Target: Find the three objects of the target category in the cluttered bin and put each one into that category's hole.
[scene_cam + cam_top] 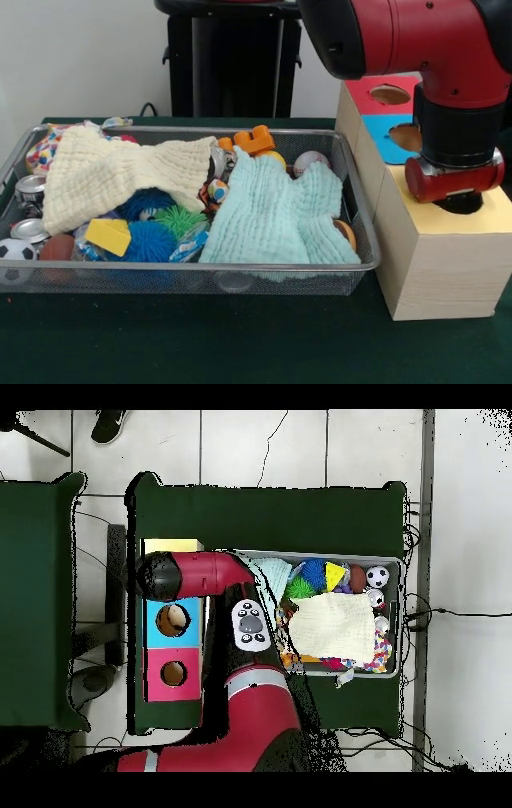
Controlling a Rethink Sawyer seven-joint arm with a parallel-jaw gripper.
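The silver wire mesh bin [200, 268] holds a heap of clutter; it also shows in the overhead view [398, 616]. One spotted white cloth [40, 152] lies in its far left corner, partly under a cream cloth; the overhead view shows it too [379, 652]. A small spotted patch [216, 192] peeks out between the cream and mint cloths. The yellow-topped box [436, 224] stands right of the bin. My gripper [458, 200] reaches down into its dark hole [474, 206], and the red wrist hides the gripper. I cannot tell whether it holds anything.
The blue-topped [408, 138] and red-topped [390, 94] openings lie behind the yellow box. The cream cloth [104, 176] and mint cloth [272, 212] cover much of the bin. Spiky balls [152, 240], a yellow block [108, 236], an orange toy [254, 140] and cans [30, 188] lie around them.
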